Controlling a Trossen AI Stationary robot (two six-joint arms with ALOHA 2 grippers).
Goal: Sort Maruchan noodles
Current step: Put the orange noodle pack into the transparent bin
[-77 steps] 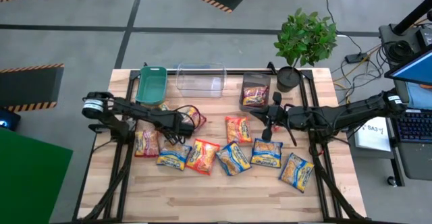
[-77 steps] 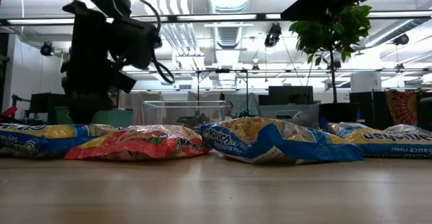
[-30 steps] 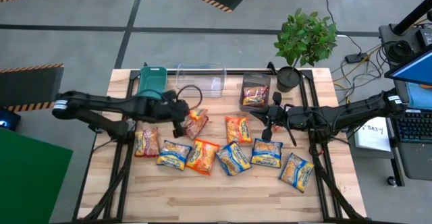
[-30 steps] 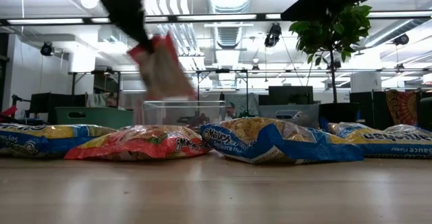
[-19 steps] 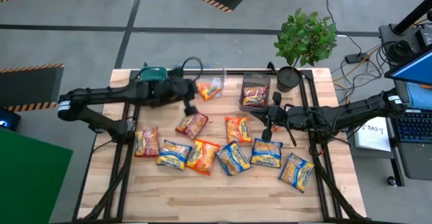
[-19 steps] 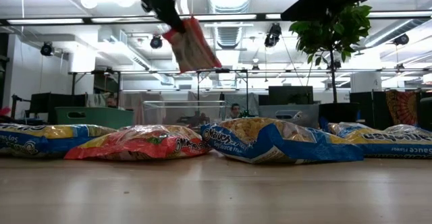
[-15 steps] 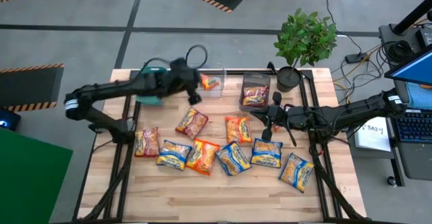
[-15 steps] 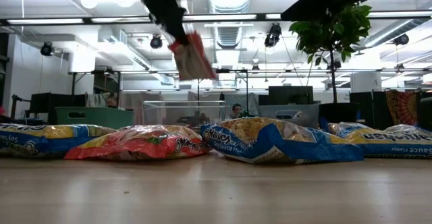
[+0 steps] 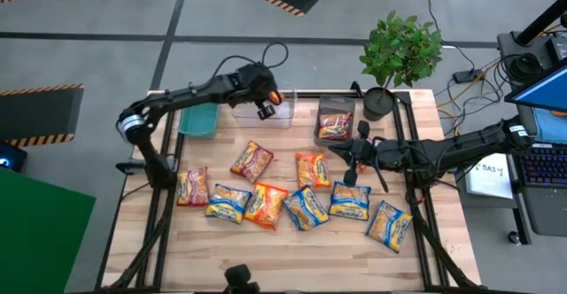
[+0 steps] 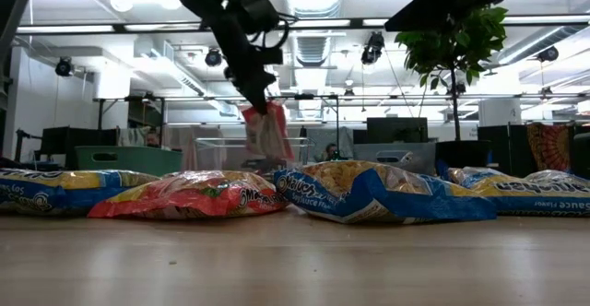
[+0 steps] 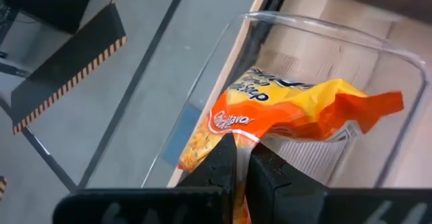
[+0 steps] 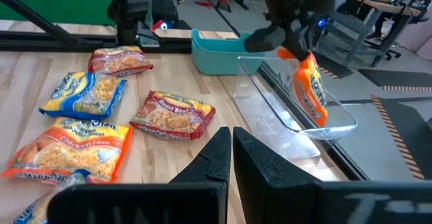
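Orange packet (image 11: 297,113) now hangs from left fingers (image 11: 223,163) over clear bin (image 9: 262,104)

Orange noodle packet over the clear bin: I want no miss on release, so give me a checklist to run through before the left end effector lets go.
1. Left end effector shut on the orange packet: ok.
2. Packet hanging within the clear bin walls: ok.
3. Packet resting on the bin floor: cannot tell.
4. Clear bin holds no other packets: ok.
5. Right end effector away from the bin, over the table: ok.
6. Teal bin beside it, out of the drop path: ok.
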